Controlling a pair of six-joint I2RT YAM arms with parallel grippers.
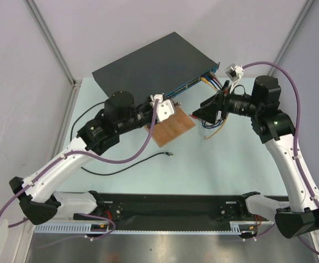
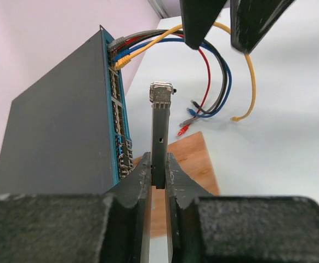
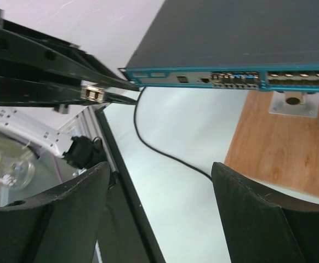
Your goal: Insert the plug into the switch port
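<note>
Your left gripper (image 2: 158,167) is clamped narrow on a silver-tipped stick (image 2: 159,123), beside the switch port (image 2: 121,147) row. Your right gripper (image 3: 159,175) gapes wide, holding nothing. The plug (image 1: 169,155) lies on the table (image 1: 231,164), at 6 o'clock from the wooden board (image 1: 173,129), apart from both grippers

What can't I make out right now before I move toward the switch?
Left wrist view: the switch ports run edge-on, so free ones are unclear.
Right wrist view: whether the black cable joins the metal-tipped piece; the right gripper covers the cable's end.
Top view: that piece, hidden under the left wrist.
</note>
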